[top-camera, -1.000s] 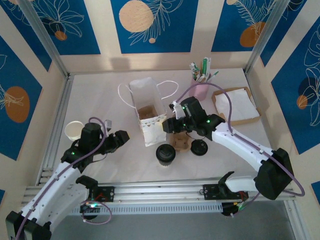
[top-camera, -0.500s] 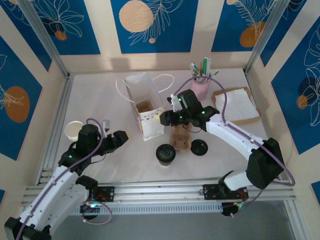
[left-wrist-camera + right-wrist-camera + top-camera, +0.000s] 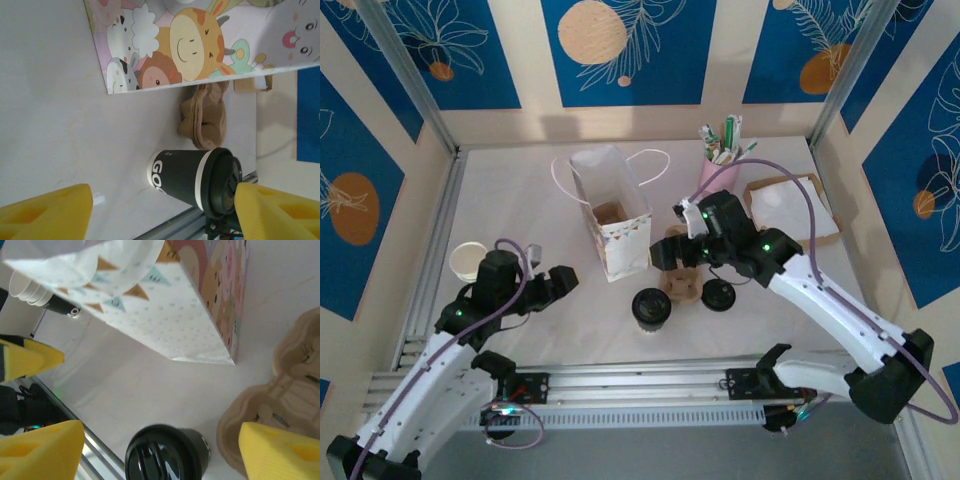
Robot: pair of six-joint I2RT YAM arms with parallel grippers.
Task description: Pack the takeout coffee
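So right now the coffee cup is just standing upright on the table, lid on, toward the near edge and roughly midway between the two arms. Nothing is gripping it. It's on the near side of the paper bag and just beside the near-left corner of the cardboard cup carrier. Honestly can't tell if those two touch.

The left gripper hangs well above the table, left of the coffee cup and well apart from it, pointed its way. On its wrist camera the yellow fingers sit out at both edges of the picture, with the coffee cup off in the distance between them. So the jaws are wide and holding nothing.

The right gripper is above the far end of the carrier, just beside the right side of the bag. Same deal there: yellow fingers spread wide and empty, with the coffee cup seen from above down between them and the bag's bottom corner up top.

The bag stands upright with its mouth open, white handles flopped outward, and something brown lying at the bottom. It has cartoon animals on one side and little triangles on another.

Other stuff:
- a loose black lid lies flat just right of the carrier
- a lidless cup is over at the left, near the left arm
- a pink cup of pens is on the far side
- a tray with a white napkin is at the far right
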